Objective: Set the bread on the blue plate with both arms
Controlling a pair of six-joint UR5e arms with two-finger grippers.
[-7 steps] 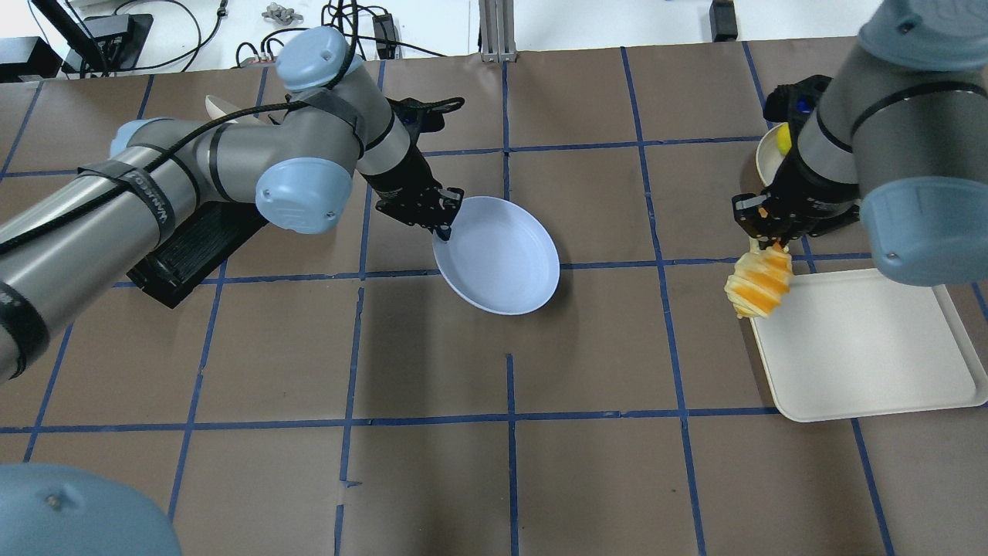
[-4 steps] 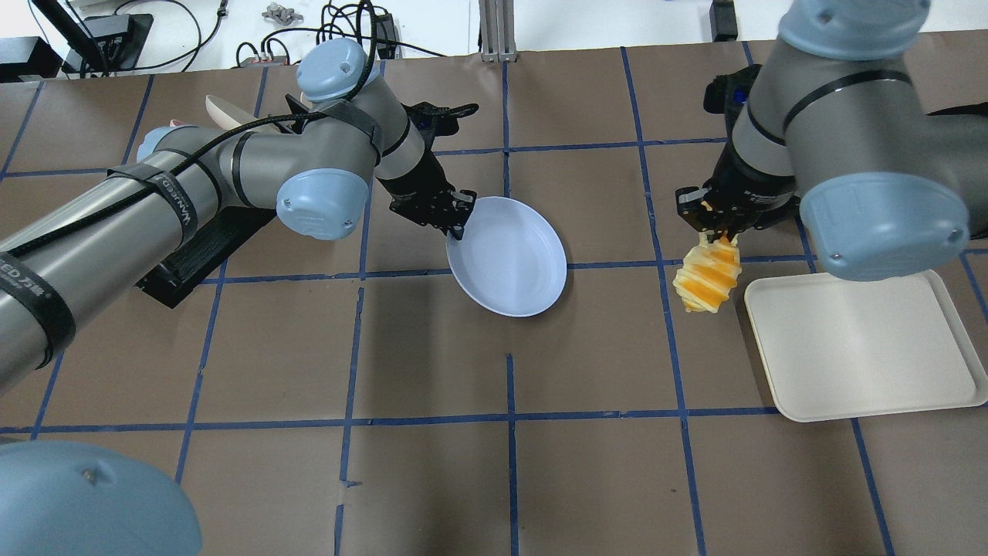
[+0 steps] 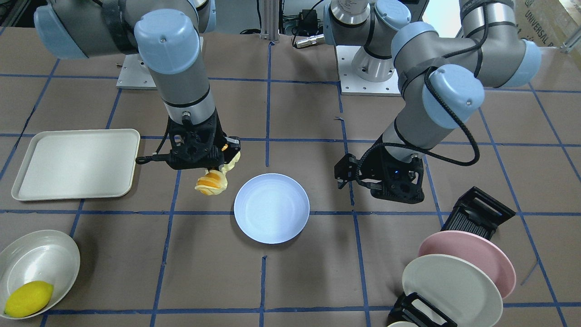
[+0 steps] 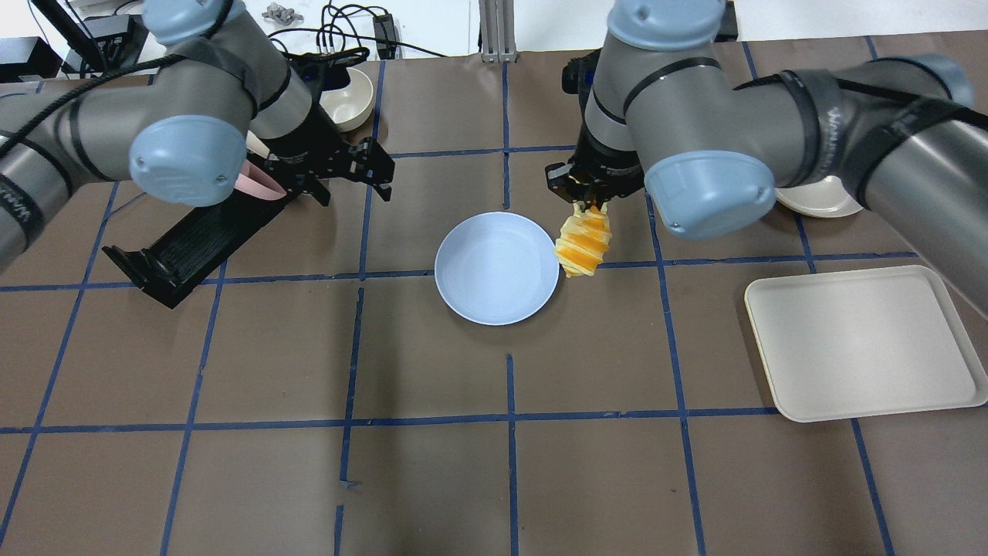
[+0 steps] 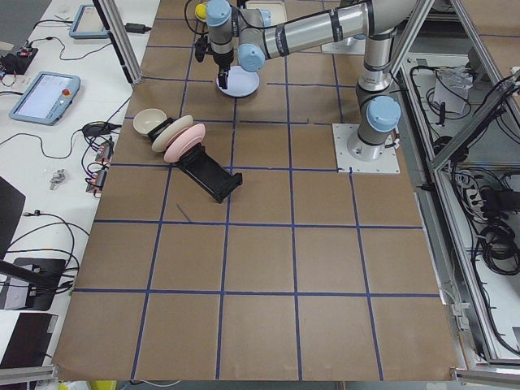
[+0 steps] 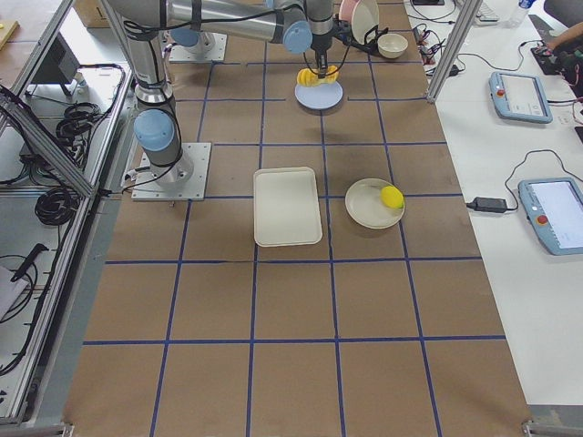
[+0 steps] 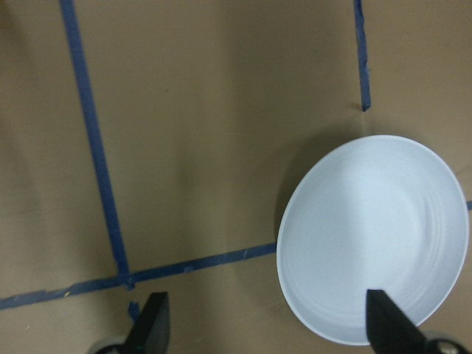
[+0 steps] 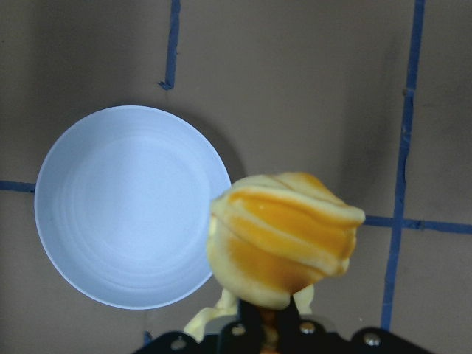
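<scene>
Under everything, the brown table [image 4: 509,479] with blue tape lines. Reaching in from the upper right of the overhead view, the right arm [image 4: 718,108], bent over the middle to bring the food to the dish. In from the upper left, the left arm [image 4: 193,116], off to the side, likely to leave room.

Flat on the table in the middle of the frame, the blue plate [image 4: 496,268], with nothing in it, ready to catch. Just by its right rim and up in the air, the bread [image 4: 583,245], held level, not yet over the middle.

Pinched tight around its middle by the right gripper [image 4: 588,205], likely for a straight drop. In the upper left, the left gripper [image 4: 351,184], spread wide, holding nothing, well apart from the plate.
</scene>
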